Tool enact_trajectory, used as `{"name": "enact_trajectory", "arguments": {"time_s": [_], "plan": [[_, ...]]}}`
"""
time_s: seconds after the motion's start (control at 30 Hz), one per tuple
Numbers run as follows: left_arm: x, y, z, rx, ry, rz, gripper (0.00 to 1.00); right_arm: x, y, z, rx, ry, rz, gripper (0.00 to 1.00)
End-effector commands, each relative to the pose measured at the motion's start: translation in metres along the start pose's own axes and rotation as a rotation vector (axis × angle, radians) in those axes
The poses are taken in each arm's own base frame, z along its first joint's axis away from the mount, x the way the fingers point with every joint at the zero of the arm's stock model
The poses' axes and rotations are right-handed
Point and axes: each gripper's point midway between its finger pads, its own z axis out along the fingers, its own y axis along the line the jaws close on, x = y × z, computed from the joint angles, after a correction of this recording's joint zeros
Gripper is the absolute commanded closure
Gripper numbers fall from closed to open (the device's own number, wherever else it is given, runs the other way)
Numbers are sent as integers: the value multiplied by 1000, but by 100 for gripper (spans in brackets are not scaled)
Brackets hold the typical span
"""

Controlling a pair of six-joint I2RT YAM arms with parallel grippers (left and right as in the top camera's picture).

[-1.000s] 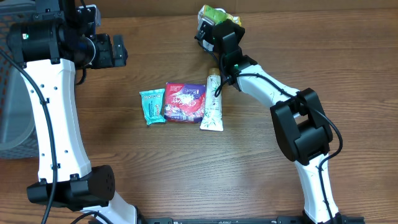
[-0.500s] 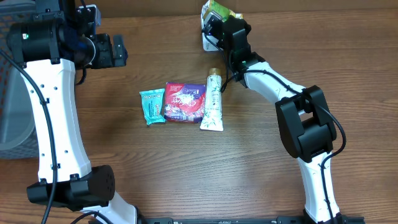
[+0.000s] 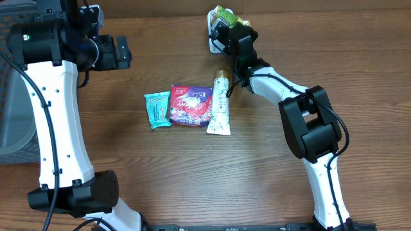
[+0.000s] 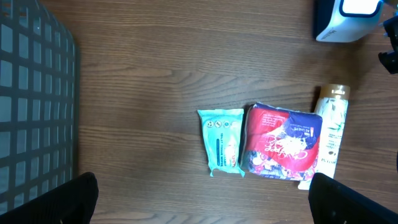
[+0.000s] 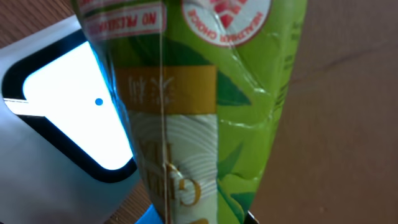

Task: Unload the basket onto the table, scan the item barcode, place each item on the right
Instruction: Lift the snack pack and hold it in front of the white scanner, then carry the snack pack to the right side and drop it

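Green packet (image 5: 205, 124), pinched in the right claw (image 3: 223, 24), hangs over the scanner (image 5: 68, 118); next, probably turn its barcode toward the window.

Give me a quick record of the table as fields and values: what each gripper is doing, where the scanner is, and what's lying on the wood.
right gripper: shut on green packet, held in front of the scanner window
scanner: white, window lit, at the far edge of the table
left gripper: open, holding nothing
row on table, left to right in overhead view: teal packet, red pouch, white tube
row spacing: side by side, close together
basket: grey mesh, at the left side
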Motion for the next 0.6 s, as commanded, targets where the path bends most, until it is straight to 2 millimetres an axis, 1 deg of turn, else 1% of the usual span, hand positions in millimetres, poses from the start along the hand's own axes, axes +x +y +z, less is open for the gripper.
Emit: {"name": "enact_trajectory", "arguments": {"time_s": [0.0, 0.33, 0.43, 0.57], "plan": [[-1, 0, 2, 0, 2, -6, 0, -14, -35, -5, 87, -18, 63, 96], [-1, 0, 2, 0, 2, -6, 0, -15, -38, -6, 99, -15, 66, 96], [-1, 0, 2, 0, 3, -6, 1, -23, -49, -13, 114, -33, 136, 96], [-1, 0, 2, 0, 2, -6, 0, -41, -79, -32, 123, -71, 320, 96]]}}
